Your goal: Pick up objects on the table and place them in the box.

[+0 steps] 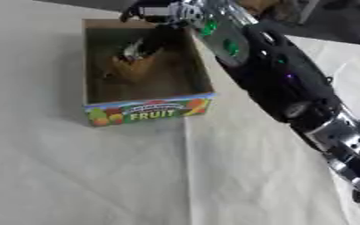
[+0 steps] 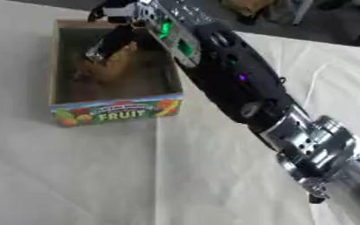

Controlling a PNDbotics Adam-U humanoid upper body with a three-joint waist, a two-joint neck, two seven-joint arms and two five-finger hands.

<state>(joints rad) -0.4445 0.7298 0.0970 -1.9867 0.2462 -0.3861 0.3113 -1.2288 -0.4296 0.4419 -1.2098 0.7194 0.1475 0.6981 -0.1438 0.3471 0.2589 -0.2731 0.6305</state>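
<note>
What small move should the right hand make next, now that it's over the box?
Probably open the fingers and let go. The right hand reaches down inside the box, its fingers on a brown object that appears to sit low near the floor. Once it is released, lift the hand straight up, clear of the walls.

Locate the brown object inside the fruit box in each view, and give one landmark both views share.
Left eye view: the brown object sits upper left of centre, inside the box, under the right hand.
Right eye view: it sits further left, at upper left.
Shared landmark: the word FRUIT on the box's front wall.
</note>
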